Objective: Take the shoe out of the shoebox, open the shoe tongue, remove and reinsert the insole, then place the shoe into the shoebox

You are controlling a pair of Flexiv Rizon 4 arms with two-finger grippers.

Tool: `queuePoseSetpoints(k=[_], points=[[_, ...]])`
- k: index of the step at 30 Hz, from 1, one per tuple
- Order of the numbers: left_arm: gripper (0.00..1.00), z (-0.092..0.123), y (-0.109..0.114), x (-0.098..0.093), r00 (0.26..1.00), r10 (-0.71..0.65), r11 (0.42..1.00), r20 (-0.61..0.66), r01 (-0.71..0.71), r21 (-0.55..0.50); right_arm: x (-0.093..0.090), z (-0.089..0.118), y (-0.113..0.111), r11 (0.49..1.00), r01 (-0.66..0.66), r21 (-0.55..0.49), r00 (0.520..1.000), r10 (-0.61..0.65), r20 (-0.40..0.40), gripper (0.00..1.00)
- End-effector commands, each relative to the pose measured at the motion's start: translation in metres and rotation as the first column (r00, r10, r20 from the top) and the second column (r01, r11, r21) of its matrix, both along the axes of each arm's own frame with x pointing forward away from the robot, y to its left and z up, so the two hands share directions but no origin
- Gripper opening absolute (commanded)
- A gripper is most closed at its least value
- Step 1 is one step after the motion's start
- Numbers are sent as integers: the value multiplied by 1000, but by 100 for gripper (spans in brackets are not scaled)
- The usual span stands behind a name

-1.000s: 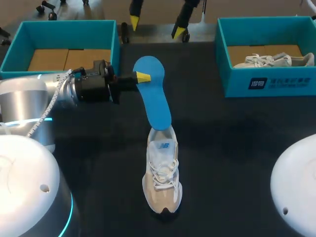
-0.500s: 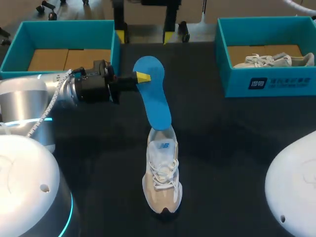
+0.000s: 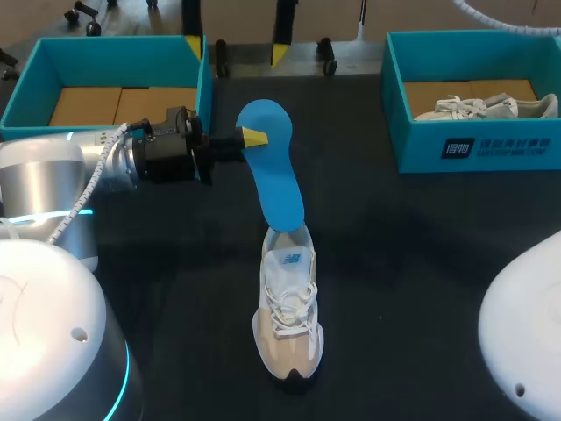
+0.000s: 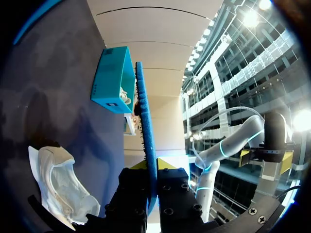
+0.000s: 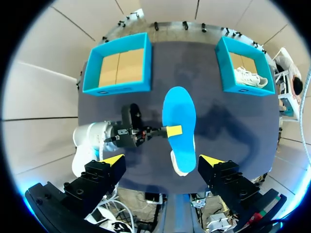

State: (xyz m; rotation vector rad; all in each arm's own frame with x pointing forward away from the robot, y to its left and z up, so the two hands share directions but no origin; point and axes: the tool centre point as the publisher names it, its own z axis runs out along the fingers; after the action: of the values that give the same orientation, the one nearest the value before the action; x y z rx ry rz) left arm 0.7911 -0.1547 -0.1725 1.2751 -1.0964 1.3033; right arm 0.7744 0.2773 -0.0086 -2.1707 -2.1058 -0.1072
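A white and beige shoe (image 3: 287, 307) lies on the dark table, toe toward the near edge. My left gripper (image 3: 250, 138) comes in from the left and is shut on the edge of a blue insole (image 3: 272, 171). The insole slants down, its lower end over the shoe's heel opening. In the left wrist view the insole (image 4: 145, 126) stands edge-on between the fingers of that gripper (image 4: 151, 165), with the shoe (image 4: 53, 179) below. My right gripper (image 5: 163, 159) hangs open high above the table, over the insole (image 5: 179, 116). Its yellow tips (image 3: 279, 54) show at the far edge.
An empty teal shoebox (image 3: 35, 66) with a cardboard floor stands at the back left. A second teal box (image 3: 478, 145) at the back right holds another white shoe (image 3: 482, 107). My right arm's white body (image 3: 526, 333) fills the near right corner.
The right gripper's two yellow tips have slid to the left along the far edge. The left gripper, the insole and the shoe have not moved.
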Motion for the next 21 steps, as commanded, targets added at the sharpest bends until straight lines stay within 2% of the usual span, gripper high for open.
queuePoseSetpoints(k=[1, 3, 8, 13, 21], points=[[0, 0, 0, 0, 1000, 1, 1000, 0, -1, 2, -3, -6, -26, 957, 34, 289, 999, -32, -12, 100], [0, 0, 0, 0, 1000, 1, 1000, 0, -1, 2, -2, -7, -28, 931, 28, 363, 1000, -23, -18, 100], [0, 0, 0, 0, 1000, 1, 1000, 0, -1, 2, -1, -8, -33, 879, 35, 475, 999, -23, -31, 100], [0, 0, 0, 0, 1000, 1, 1000, 0, -1, 2, -1, -7, -45, 803, 34, 595, 999, -21, -29, 100], [0, 0, 0, 0, 1000, 1, 1000, 0, -1, 2, -4, -14, -60, 690, 25, 724, 1000, -5, -31, 100]])
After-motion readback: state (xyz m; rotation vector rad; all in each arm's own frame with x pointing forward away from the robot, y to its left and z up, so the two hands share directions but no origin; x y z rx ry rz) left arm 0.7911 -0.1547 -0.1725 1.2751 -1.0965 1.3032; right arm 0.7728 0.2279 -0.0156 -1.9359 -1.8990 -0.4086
